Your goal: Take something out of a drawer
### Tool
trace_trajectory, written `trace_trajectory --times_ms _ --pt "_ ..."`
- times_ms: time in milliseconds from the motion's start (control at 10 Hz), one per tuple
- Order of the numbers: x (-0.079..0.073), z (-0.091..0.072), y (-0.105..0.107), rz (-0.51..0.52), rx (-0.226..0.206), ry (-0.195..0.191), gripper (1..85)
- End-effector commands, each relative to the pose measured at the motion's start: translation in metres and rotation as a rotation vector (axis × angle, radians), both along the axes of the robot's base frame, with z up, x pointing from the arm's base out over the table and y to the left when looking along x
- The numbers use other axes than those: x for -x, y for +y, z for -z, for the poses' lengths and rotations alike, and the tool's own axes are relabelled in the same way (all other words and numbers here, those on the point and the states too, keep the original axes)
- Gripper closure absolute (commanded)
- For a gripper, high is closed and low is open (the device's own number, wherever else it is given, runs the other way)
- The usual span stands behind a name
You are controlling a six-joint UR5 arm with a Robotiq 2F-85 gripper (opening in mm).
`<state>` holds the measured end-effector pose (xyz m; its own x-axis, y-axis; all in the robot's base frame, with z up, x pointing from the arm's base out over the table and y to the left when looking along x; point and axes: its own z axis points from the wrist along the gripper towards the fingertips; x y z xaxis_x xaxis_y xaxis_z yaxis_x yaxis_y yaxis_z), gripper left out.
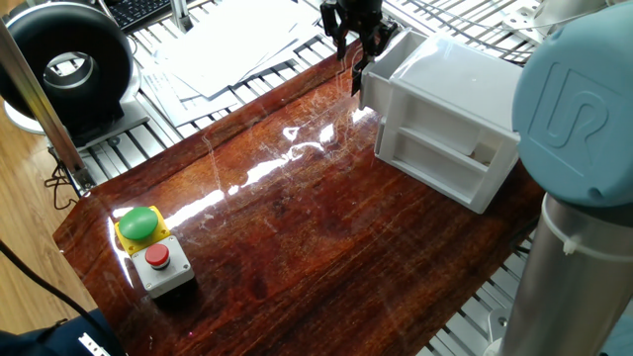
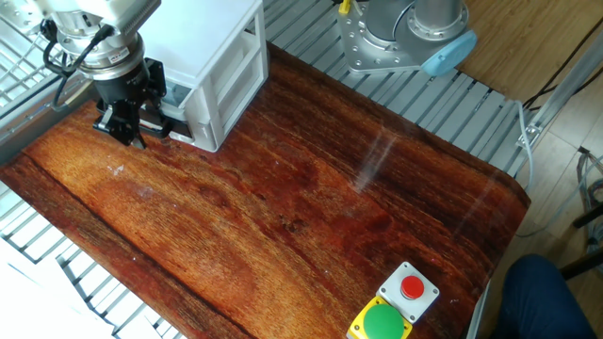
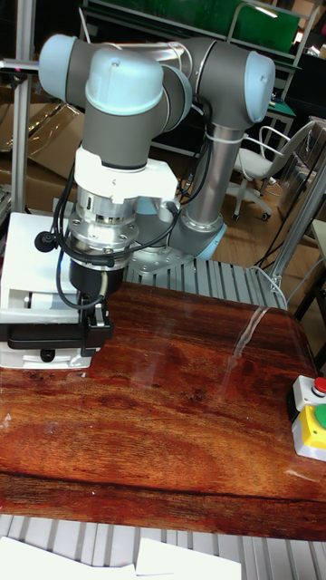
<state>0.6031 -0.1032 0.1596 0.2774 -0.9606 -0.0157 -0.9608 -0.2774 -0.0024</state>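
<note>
Presently the end effector [image 2: 121, 121] is seen at the front of the white cabinet [image 2: 219, 56], its dark fingers [image 1: 358, 38] lowered to the level of the upper drawer [image 1: 388, 56]. How wide they stand, and whether the drawer's front lip is pinched between them, cannot be told, though a fingertip shows clear in two of the views.

In the tall fixed view the end effector [image 3: 91, 331] is set against the drawer face [image 3: 36, 337], with the cabinet body lying toward 9 o'clock from it. In the other fixed view the cabinet lies toward 2 o'clock, and the drawer appears drawn out a little toward the end effector, a bluish-white strip of its interior being visible just beside the fingers.

The small pale cube is not clearly made out in any view; it is judged to lie inside the upper drawer, hidden by the wrist and the drawer wall. The drawer's long axis is judged to run from the cabinet straight toward the end effector, so the coming move turns on that line: either a further pull along it, or a lift and a short reach back over the tray. The lower drawer [image 1: 435, 150] is seen shut, and the button box [image 1: 152, 250] sits well apart on the surface [image 1: 297, 227], toward 7 o'clock in the first fixed view.
</note>
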Motion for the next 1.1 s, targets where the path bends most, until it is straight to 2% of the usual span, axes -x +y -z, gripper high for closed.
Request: trace_trajectory --times_ms 0,400,1000 --pt "-0.006 -0.001 0.004 -0.023 -0.019 -0.024 36.3" --pt "-0.017 0.006 0.005 -0.046 -0.026 -0.052 37.0" --pt "-0.030 0.004 0.011 -0.032 -0.031 -0.053 38.3"
